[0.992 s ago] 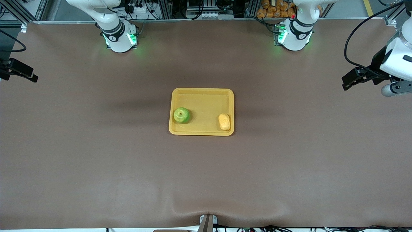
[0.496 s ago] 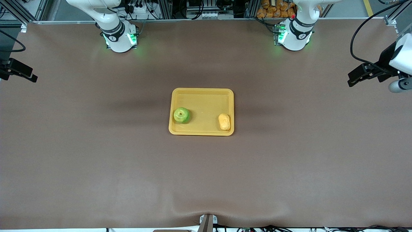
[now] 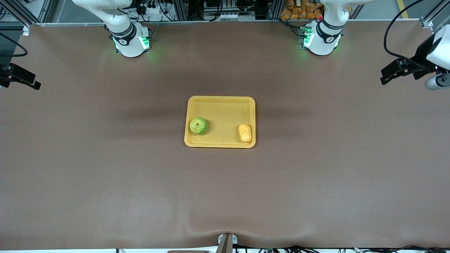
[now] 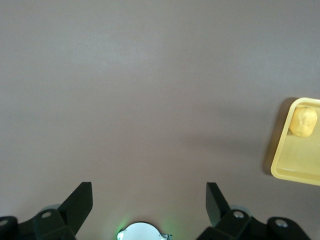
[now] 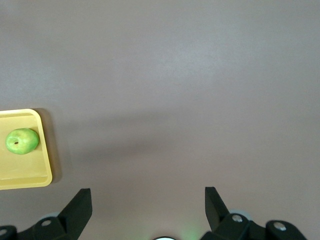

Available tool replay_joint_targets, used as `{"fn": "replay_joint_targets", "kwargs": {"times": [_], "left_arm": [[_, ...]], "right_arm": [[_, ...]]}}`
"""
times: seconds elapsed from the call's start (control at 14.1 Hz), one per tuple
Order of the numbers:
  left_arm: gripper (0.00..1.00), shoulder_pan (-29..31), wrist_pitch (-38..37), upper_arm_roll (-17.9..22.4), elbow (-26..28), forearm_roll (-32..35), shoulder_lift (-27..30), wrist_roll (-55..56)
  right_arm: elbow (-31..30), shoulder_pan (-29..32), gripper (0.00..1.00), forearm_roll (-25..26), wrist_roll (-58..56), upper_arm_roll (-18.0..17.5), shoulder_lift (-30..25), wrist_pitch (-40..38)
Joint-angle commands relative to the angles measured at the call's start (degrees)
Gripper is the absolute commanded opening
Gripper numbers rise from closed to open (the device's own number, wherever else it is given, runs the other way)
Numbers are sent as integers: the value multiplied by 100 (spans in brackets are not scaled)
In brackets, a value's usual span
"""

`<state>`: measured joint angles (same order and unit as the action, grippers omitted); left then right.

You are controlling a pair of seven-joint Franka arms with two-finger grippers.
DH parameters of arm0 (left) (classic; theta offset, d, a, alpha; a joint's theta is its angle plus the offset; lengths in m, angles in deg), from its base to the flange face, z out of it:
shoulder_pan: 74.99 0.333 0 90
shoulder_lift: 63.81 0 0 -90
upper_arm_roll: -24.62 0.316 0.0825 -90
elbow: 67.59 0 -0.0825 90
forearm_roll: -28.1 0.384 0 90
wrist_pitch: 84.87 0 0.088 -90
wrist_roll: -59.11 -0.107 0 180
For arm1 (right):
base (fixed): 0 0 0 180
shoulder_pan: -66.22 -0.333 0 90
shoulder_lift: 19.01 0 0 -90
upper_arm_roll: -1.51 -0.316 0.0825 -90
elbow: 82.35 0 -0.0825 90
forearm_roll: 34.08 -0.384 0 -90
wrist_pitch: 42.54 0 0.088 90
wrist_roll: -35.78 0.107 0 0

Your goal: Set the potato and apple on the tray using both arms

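The wide brown bench [image 3: 105,175] carries the shallow yellow-orange plastic tray [image 3: 219,102], holding the round green apple [image 3: 198,125] and oblong yellow potato [image 3: 245,133]. My left tool [image 3: 393,72] keeps retreating, released; my right tool [image 3: 21,79] waits released. Task looks finished.

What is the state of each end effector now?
Left end effector: open, holding nothing.
Right end effector: open, holding nothing.

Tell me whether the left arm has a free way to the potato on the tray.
Probably yes. The potato lies uncovered in the tray, at the left arm's end, apart from the apple. The left end effector hangs open over bare table, nothing between.
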<state>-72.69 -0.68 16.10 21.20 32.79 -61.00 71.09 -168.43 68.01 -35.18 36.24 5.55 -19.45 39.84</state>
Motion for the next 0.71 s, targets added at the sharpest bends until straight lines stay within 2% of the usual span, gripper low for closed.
{"fn": "replay_joint_targets", "kwargs": {"times": [0.0,0.42,0.64], "left_arm": [[100,-19,-51,26,86,-91,115,-362],[100,-19,-69,26,-63,-117,70,-671],[100,7,-69,78,-142,-398,53,-627]], "right_arm": [[100,6,100,83,-11,-17,35,-81],[91,-11,100,83,-11,-17,52,-72],[100,-11,100,66,-11,-17,52,-64]]}}
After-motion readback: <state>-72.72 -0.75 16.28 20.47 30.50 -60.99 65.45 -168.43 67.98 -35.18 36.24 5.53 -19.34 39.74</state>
